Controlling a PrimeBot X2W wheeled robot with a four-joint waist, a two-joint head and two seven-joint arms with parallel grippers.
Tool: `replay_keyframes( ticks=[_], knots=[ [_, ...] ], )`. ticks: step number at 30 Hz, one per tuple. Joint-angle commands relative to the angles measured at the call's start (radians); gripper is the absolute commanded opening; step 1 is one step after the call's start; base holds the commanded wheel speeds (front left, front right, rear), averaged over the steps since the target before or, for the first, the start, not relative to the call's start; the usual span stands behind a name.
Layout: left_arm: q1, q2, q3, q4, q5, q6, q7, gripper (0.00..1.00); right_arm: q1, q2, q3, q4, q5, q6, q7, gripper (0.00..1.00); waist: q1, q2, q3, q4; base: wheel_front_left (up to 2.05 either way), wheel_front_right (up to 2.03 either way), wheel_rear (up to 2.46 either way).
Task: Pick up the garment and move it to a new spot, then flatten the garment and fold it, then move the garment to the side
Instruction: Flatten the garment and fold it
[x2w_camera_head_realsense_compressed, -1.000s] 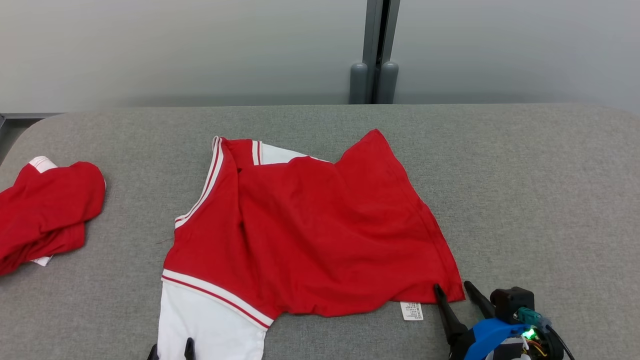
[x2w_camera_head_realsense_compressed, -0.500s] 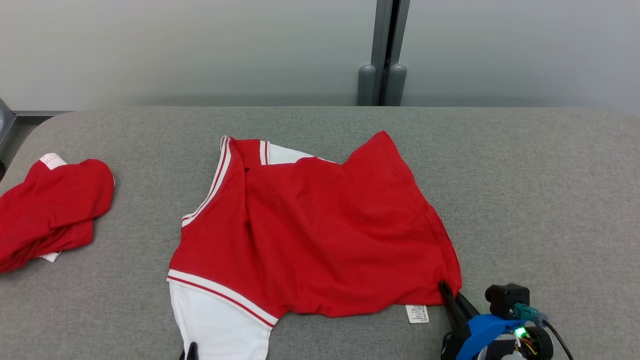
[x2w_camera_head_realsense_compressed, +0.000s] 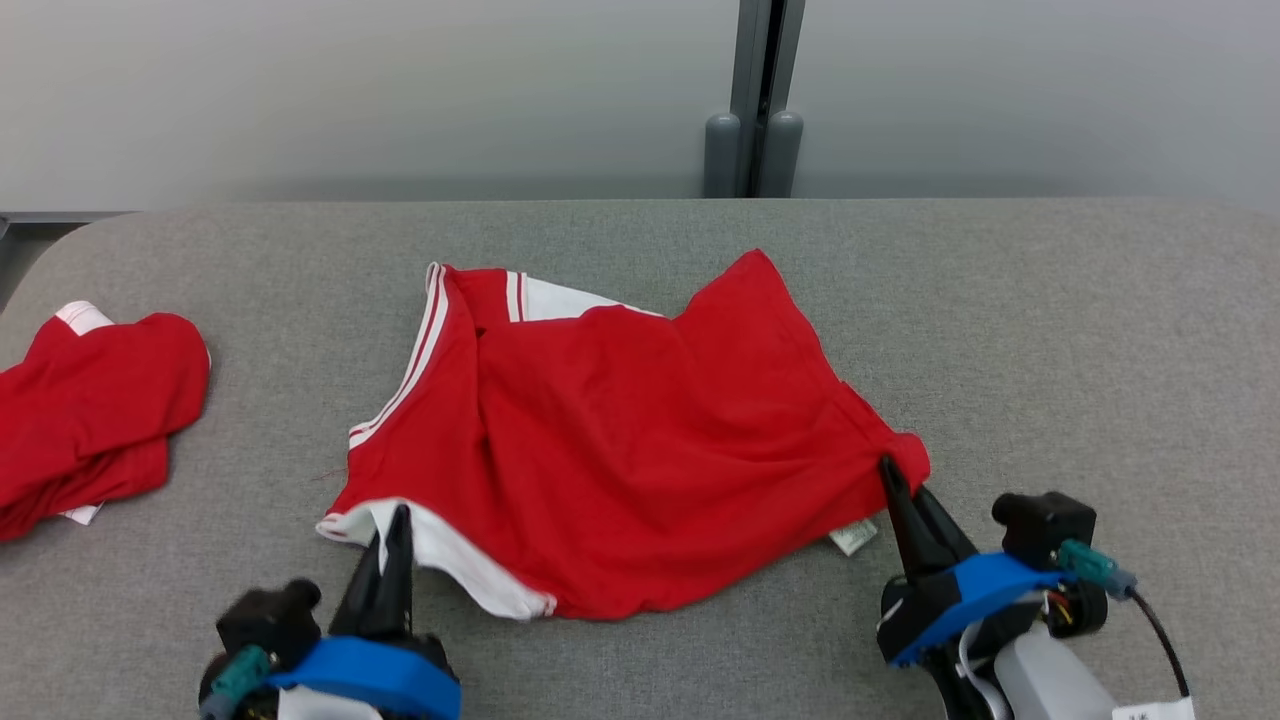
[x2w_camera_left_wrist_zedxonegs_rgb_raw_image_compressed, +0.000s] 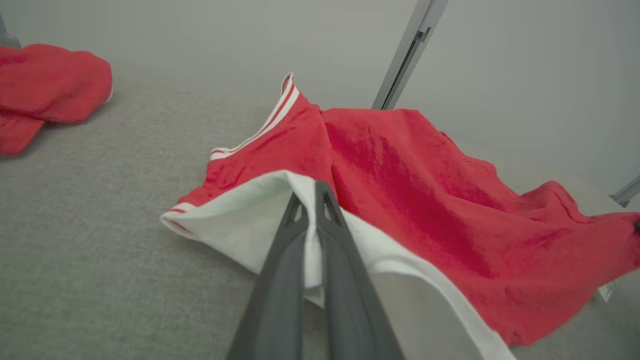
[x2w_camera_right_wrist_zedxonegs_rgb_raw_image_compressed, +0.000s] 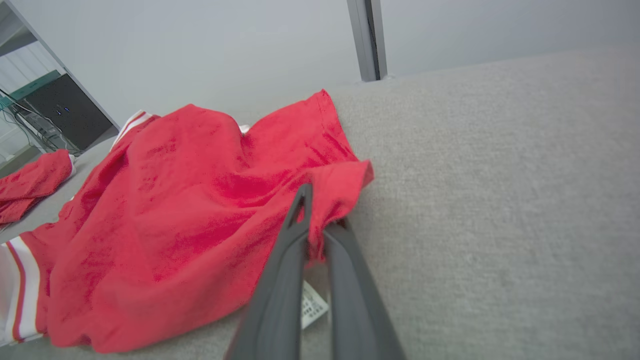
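I see the red cloth garment with white panels and striped trim (x2w_camera_head_realsense_compressed: 640, 440) lying near the middle of the grey fabric-covered bench (x2w_camera_head_realsense_compressed: 1050, 330). It is wrinkled, not flat, and its near edge is lifted at two places.

My left gripper (x2w_camera_head_realsense_compressed: 398, 512) is at the near left part of the garment. Its fingers (x2w_camera_left_wrist_zedxonegs_rgb_raw_image_compressed: 280, 260) are closed tightly on the white panel there, and in the left wrist view a fold of white cloth comes out between them.

My right gripper (x2w_camera_head_realsense_compressed: 890, 468) is at the near right corner. Its fingers (x2w_camera_right_wrist_zedxonegs_rgb_raw_image_compressed: 280, 280) are pressed together on the red corner, which stands up a little above the bench. A small white care label (x2w_camera_head_realsense_compressed: 852, 537) hangs from the hem just beside these fingers.

A second red garment (x2w_camera_head_realsense_compressed: 90, 410), crumpled and with a bit of white on it, lies at the left end of the bench, well apart from the first one. Behind the bench there is a pale wall with a grey vertical post (x2w_camera_head_realsense_compressed: 752, 100).
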Motion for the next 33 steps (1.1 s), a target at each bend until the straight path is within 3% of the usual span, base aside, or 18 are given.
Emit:
replay_keyframes(
  ticks=[1,8,17,23,33],
  knots=[
    [-0.060,0.018,0.000,-0.030,-0.016,-0.001,-0.001,0.00,-0.046,-0.008,0.007,-0.036,0.022,0.000,-0.001,0.00,-0.0001,-0.0001,0.009,0.000,0.00,0.00,0.00],
    [-0.347,0.083,-0.016,-0.036,-0.103,-0.001,0.001,0.00,-0.238,-0.069,0.101,-0.089,0.085,0.000,-0.001,0.00,-0.0001,-0.0001,0.074,-0.026,0.00,0.00,0.00],
    [-0.874,0.180,-0.072,0.065,-0.173,-0.002,0.051,0.00,-0.708,-0.142,0.182,0.006,0.191,0.000,0.002,0.00,-0.0001,-0.0001,0.243,-0.080,0.00,0.00,0.00],
    [-1.222,0.171,-0.103,0.171,-0.224,-0.002,0.064,0.00,-1.025,-0.164,0.200,0.118,0.290,0.000,0.025,0.00,-0.0001,-0.0001,0.329,-0.101,0.00,0.00,0.00],
    [-1.621,0.127,-0.161,0.346,-0.283,-0.002,0.043,0.00,-1.366,-0.224,0.235,0.277,0.329,0.000,0.029,0.00,-0.0001,-0.0001,0.381,-0.116,0.00,0.00,0.00]
  ],
)
